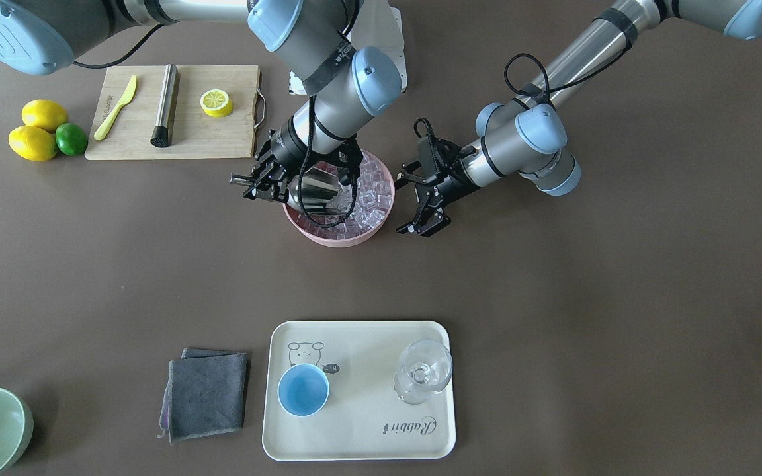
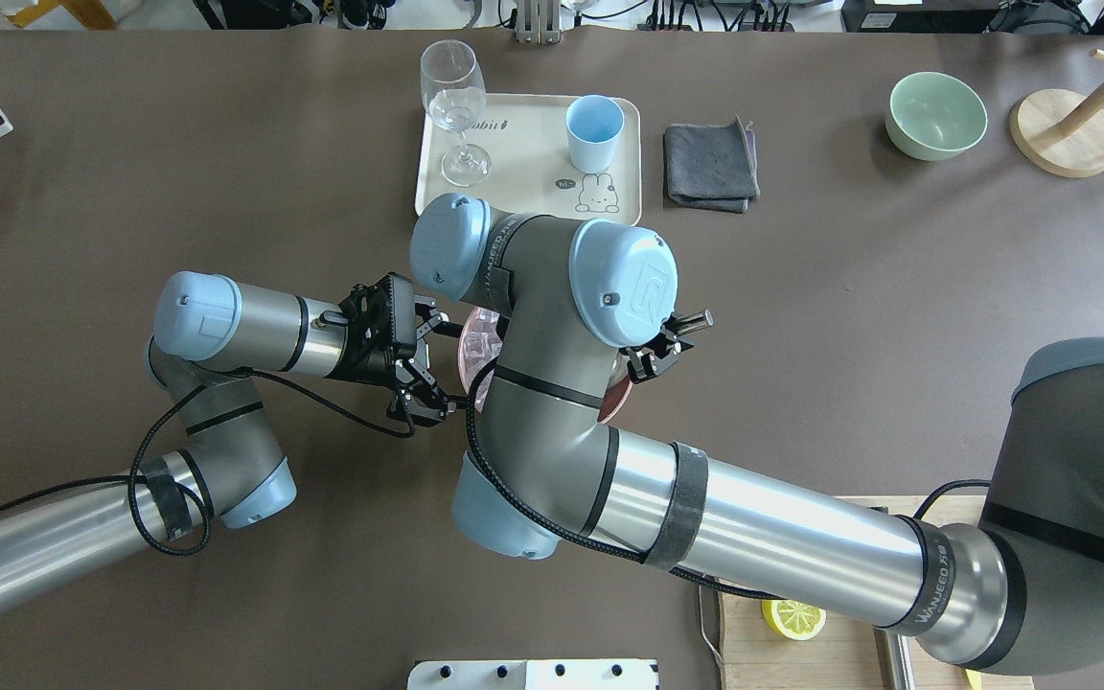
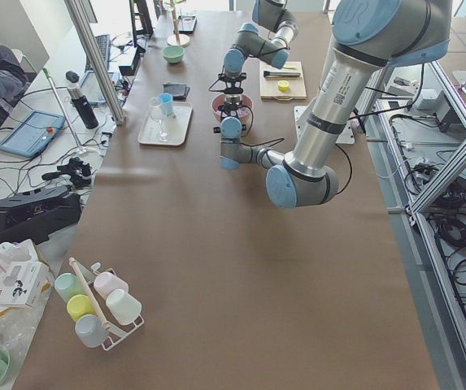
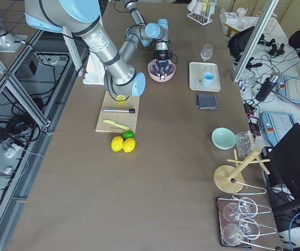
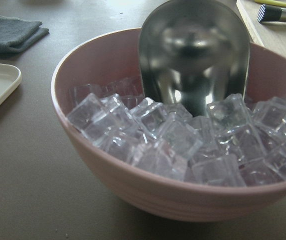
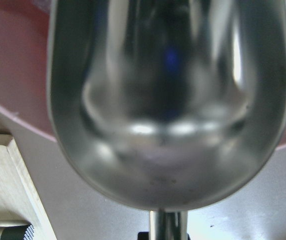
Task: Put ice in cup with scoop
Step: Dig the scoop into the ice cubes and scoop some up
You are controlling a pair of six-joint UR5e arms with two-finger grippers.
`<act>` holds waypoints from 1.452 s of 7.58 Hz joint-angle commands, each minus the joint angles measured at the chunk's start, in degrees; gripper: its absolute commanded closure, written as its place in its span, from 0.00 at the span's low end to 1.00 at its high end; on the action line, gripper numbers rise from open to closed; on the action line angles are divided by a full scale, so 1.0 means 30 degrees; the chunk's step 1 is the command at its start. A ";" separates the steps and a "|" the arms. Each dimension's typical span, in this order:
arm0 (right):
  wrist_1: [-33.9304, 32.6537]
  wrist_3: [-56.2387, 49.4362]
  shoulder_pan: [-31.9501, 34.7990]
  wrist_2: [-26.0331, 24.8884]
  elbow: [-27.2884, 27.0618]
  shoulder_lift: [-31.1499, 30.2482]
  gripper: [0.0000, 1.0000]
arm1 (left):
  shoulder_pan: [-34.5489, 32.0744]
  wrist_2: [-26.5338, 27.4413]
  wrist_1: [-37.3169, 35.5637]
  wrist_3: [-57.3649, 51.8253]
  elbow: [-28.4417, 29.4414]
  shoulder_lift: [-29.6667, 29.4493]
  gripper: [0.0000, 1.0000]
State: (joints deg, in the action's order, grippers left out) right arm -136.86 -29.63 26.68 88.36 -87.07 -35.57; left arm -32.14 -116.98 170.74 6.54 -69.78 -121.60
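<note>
Right end effector [image 1: 267, 184] is clamped on the short cylindrical handle of the shiny stainless-steel scoop [image 1: 318, 190]. The left end effector [image 1: 413, 201] has its jaws apart with nothing between them, just beside the bowl on the opposite side.

1. Brown bench [image 1: 553, 297]: carries all items.
2. Cream rectangular tray [image 1: 368, 436]: ahead of both end effectors, away from the robot base, well apart from them.
3. Pink round bowl [image 1: 354, 239]: between the two end effectors, under the scoop trough.
4. Scoop: the long axis runs across the bench, with the handle toward the robot's right. The trough mouth faces the left end effector and tilts down, its lip touching the cubes. The trough appears unloaded.
5. Small round light-blue cup [image 1: 303, 390]: upright on the tray; it looks empty.
6. Clear glassy ice cubes [image 1: 374, 192]: heaped in the bowl.

Judgement: scooping stage. Once loaded, the carry runs forward from the right end effector to the cup, roughly square to the scoop axis. Pouring will likely require a wrist turn.
</note>
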 commanded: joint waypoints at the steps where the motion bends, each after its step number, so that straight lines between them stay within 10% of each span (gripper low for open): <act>1: 0.1783 0.1027 -0.0015 0.0049 -0.2811 -0.2724 1.00 | -0.0010 0.0029 -0.0311 -0.0012 0.0000 -0.0043 0.02; 6: 0.7962 0.6525 -0.0015 0.0313 -0.4022 -0.5133 1.00 | 0.0136 0.0030 -0.0722 -0.0041 0.0000 -0.0043 0.02; 11: 0.9702 0.8205 -0.0015 0.0342 -0.5803 -0.6365 1.00 | 0.0137 0.0030 -0.0839 -0.0041 0.0000 -0.0043 0.02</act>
State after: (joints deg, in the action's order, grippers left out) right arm -108.42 -5.45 26.63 89.39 -102.05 -53.69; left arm -31.68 -116.89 168.29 6.42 -69.78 -121.73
